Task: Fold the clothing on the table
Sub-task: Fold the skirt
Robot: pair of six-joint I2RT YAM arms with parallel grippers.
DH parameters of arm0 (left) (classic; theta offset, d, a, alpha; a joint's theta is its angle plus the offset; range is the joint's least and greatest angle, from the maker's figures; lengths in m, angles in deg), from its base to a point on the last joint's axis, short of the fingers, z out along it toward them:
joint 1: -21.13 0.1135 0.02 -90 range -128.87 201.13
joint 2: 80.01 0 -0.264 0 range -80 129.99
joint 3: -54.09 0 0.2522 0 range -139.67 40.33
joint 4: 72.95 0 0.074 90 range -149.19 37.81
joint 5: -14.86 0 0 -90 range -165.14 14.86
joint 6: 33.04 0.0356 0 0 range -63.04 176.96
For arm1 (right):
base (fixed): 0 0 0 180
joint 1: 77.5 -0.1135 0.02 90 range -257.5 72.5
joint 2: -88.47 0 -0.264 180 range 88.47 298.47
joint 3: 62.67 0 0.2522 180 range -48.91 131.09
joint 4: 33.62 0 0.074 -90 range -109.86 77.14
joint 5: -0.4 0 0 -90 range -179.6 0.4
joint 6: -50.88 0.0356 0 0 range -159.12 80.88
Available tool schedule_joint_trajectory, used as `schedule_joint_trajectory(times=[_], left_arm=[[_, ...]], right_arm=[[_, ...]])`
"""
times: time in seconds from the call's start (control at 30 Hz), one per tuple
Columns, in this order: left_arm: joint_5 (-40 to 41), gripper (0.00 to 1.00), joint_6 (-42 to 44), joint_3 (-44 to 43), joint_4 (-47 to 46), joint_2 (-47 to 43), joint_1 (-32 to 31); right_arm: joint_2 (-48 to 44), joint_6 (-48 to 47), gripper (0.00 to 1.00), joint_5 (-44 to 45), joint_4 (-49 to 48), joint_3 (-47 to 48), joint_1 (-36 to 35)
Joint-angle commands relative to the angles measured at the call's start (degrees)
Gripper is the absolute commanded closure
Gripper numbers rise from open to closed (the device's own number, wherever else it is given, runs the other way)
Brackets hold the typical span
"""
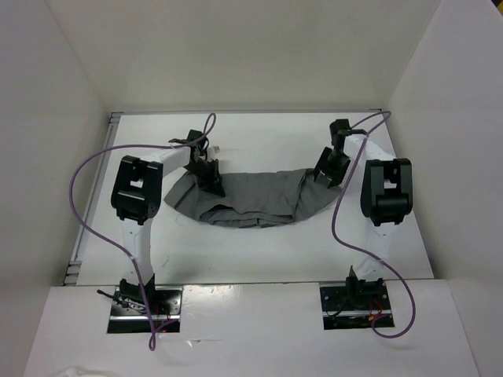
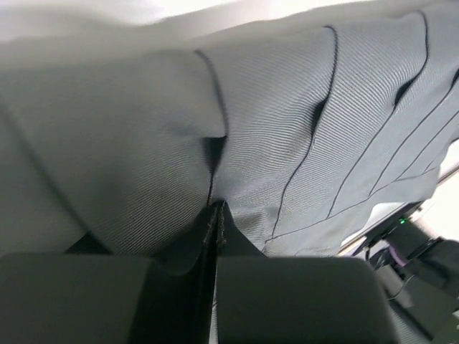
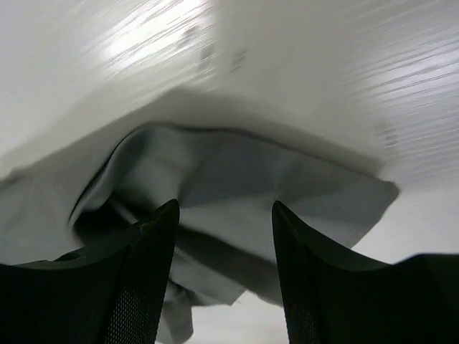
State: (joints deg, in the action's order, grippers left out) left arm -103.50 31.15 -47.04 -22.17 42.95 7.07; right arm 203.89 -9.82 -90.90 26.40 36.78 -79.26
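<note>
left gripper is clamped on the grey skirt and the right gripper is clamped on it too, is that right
Not quite. The left gripper is clamped on the skirt, but the right gripper is open, its jaws spread apart over the skirt's edge; the right wrist view shows it.
</note>
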Motion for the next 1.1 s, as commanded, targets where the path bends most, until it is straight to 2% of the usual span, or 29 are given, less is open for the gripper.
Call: schedule_joint_trajectory(times=[0.0,0.03,0.07,0.13,0.17,0.2,0.27,0.33,0.53,0.63,0.77,0.83,1.07], left_arm=[[3.86,1.0,1.98,0.01,-0.1,2.12,2.89],[3.23,0.92,1.98,-0.51,-0.1,-0.5,2.9],[3.22,0.78,1.98,-0.52,-0.1,-2.26,3.6],[2.7,0.4,1.98,-0.52,-0.63,-7.8,4.74],[3.3,0.33,1.98,-0.52,-1.15,-9.39,5.36],[4.27,0.21,1.37,-1.21,-1.16,-11.75,6.15],[8.39,0.14,0.75,-1.92,-1.16,-13.17,9.04],[13.56,0.02,1.28,-3.5,-0.29,-13.18,10.98],[20.44,0.0,6.02,-8.68,3.85,-8.0,16.17],[23.08,0.0,7.34,-8.69,3.85,-7.29,17.67],[23.09,0.0,9.01,-8.08,3.33,-5.97,18.81],[22.38,0.0,9.02,-7.55,2.81,-4.75,18.81],[10.97,0.0,12.09,-5.01,1.75,-3.6,19.34]], right_arm=[[-7.3,-1.17,0.4,-6.86,-1.88,0.0,-4.47],[-7.92,-1.78,0.4,-7.74,-1.35,0.0,-6.74],[-8.45,-1.79,0.4,-8.27,-1.35,0.53,-7.9],[-8.45,-1.79,0.4,-10.82,-0.83,2.19,-10.96],[-8.45,-1.79,0.4,-11.79,-0.82,2.81,-11.85],[-7.41,-1.79,0.4,-13.01,-0.82,3.42,-12.91],[-6.17,-1.79,0.4,-13.73,-0.82,5.44,-15.97],[-3.29,-1.79,0.4,-15.65,-1.34,6.94,-17.66],[4.46,-1.78,0.41,-17.68,-0.56,12.39,-22.32],[8.06,-1.79,0.48,-18.3,0.93,13.1,-22.94],[11.49,-2.93,0.5,-13.83,4.0,14.76,-21.89],[12.81,-2.93,0.5,-12.42,4.54,16.43,-21.27],[19.4,-4.87,0.5,-8.82,7.44,26.09,-17.49]])
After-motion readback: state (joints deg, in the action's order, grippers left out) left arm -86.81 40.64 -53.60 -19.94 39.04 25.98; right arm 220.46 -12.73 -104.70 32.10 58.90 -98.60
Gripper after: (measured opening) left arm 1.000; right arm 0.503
